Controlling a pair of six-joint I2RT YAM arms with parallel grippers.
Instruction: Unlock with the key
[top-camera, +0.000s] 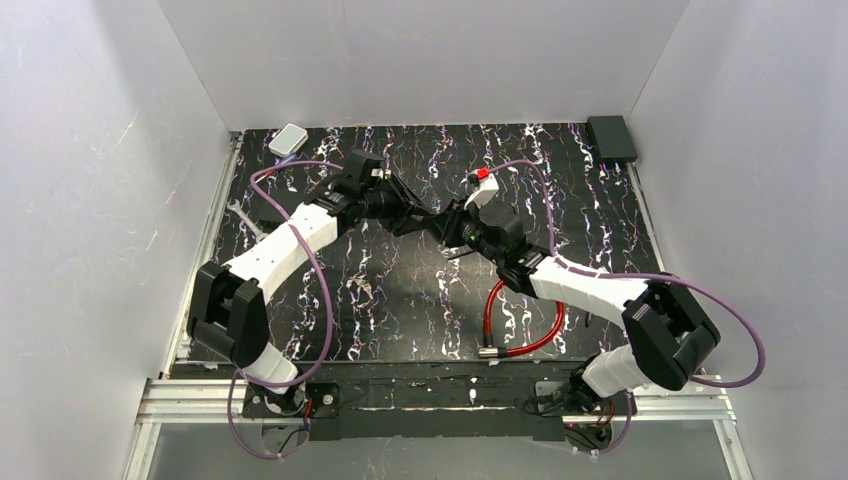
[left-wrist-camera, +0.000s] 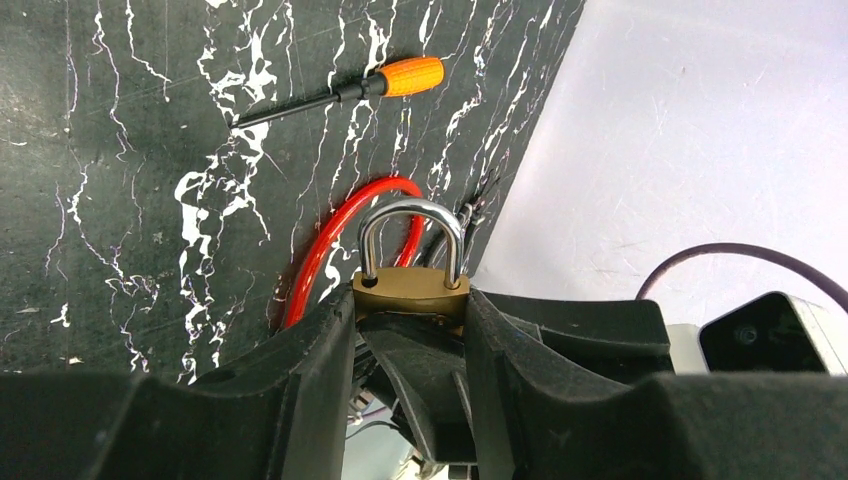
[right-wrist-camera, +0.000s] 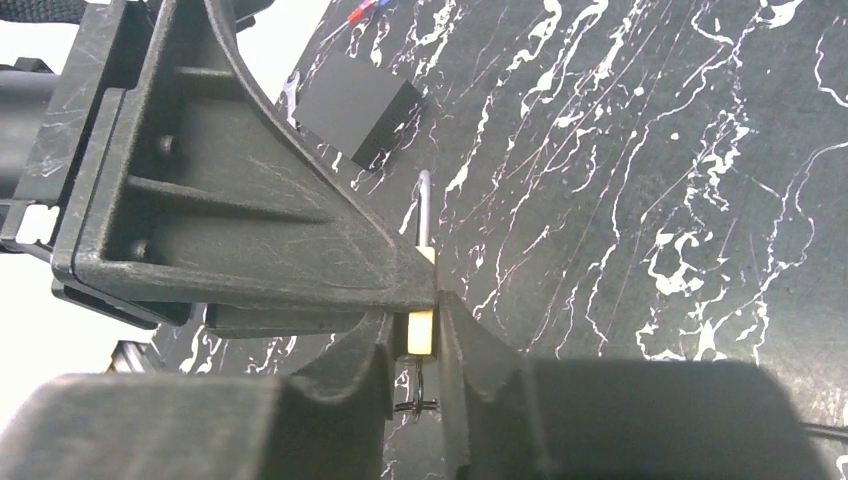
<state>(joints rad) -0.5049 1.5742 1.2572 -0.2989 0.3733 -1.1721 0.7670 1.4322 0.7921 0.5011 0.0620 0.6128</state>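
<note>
A screwdriver (left-wrist-camera: 350, 91), orange handle, thin black shaft, lying flat on the marbled tabletop (left-wrist-camera: 120, 250), untouched

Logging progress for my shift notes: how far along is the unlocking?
Done: the left gripper holds the padlock. In hand: the right gripper has its fingers either side of the padlock's body. Left: the shackle is shut.
</note>
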